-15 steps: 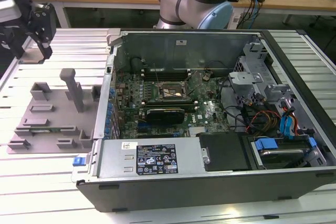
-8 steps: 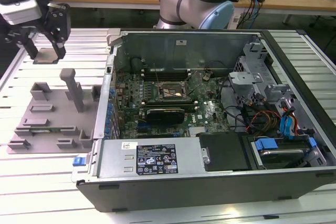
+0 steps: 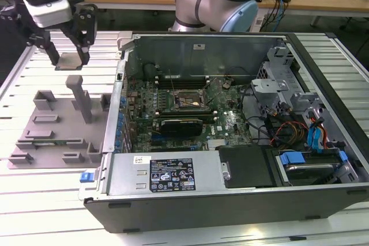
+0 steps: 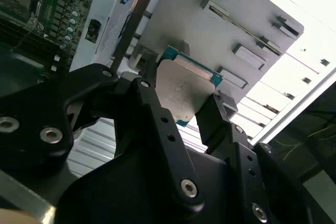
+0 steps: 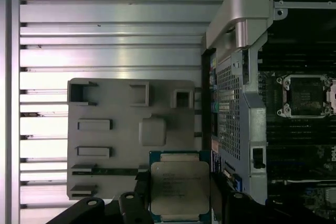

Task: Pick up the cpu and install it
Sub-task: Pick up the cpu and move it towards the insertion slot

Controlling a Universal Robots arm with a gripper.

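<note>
Well above the gray tray (image 3: 57, 142), the gripper (image 3: 68, 57) hangs, jaws clenched on the edges of the cpu (image 5: 180, 188); the open computer case (image 3: 230, 211) stands just beside the tray.

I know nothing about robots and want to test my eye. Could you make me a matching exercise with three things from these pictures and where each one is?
Things:
1. cpu
2. grey fixture plate
3. socket

Places:
A. on the green board inside the open computer case
B. gripped in the tool
C. lying flat on the slatted table, at the exterior view's left of the case

Pairs: 1-B, 2-C, 3-A
</note>
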